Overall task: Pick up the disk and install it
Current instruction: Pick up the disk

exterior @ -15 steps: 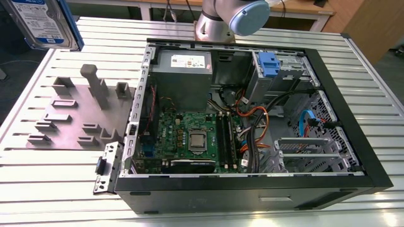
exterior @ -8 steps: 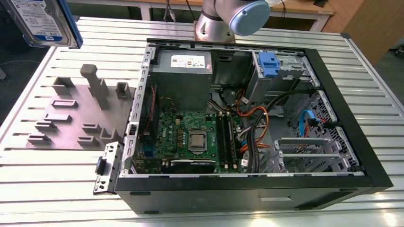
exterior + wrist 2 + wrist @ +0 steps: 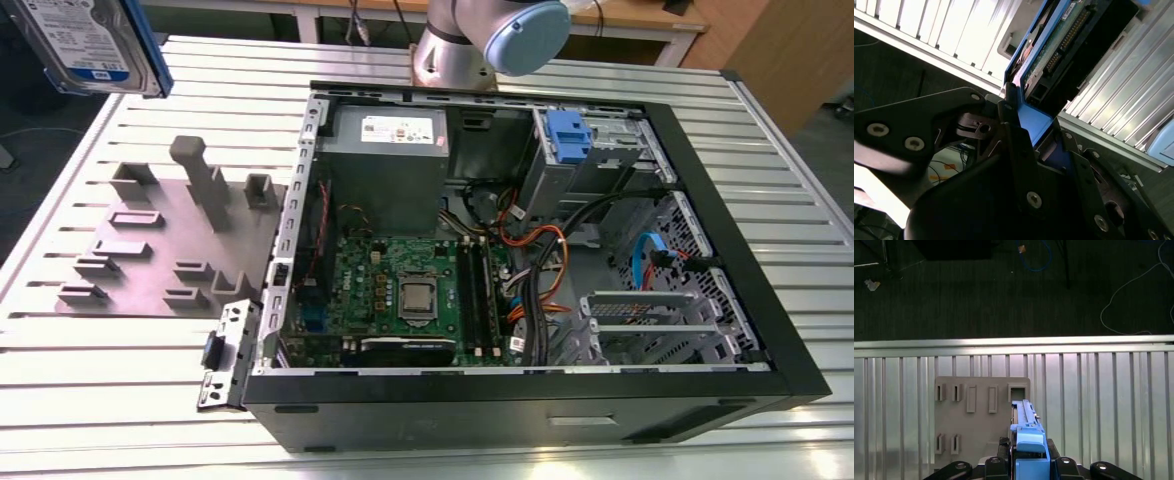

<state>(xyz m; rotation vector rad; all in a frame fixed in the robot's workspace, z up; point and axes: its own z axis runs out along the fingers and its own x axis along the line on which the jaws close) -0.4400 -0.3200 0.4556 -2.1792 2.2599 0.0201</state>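
Disk (image 3: pixel 91 42) is up in the air at the far corner of the table (image 3: pixel 120 400), on the exterior view's left. Its white-and-blue label faces the room and its blue bracket runs down 1 edge. It is well apart from the open computer case (image 3: pixel 747 300) and touches nothing on the table.

In the first wrist view the disk (image 3: pixel 1026 440) is seen edge-on, with the blue bracket nearest the camera. The gripper (image 3: pixel 1029 461) pinches it from both sides. In the second wrist view the black fingers (image 3: pixel 1011 120) are pressed against the blue bracket, and the disk's green circuit board (image 3: pixel 1064 45) and connector pins are turned toward that camera.

Below the disk lies a grey fixture plate (image 3: pixel 981 410) with small upright holders in 2 rows. In the exterior view the same plate (image 3: pixel 160 250) sits on the slatted metal table just beside the case.

The case lies on its side with its panel off. Inside it are a green motherboard (image 3: pixel 414 290), a grey power supply (image 3: pixel 387 165) and a tangle of orange and black cables (image 3: pixel 547 250). A small blue handle (image 3: pixel 567 135) is on the grey metal cage (image 3: pixel 607 150) at the case's far corner. The arm's base joint (image 3: pixel 487 40) stands behind the case. Dark floor (image 3: pixel 1004 290) lies beyond the table edge.
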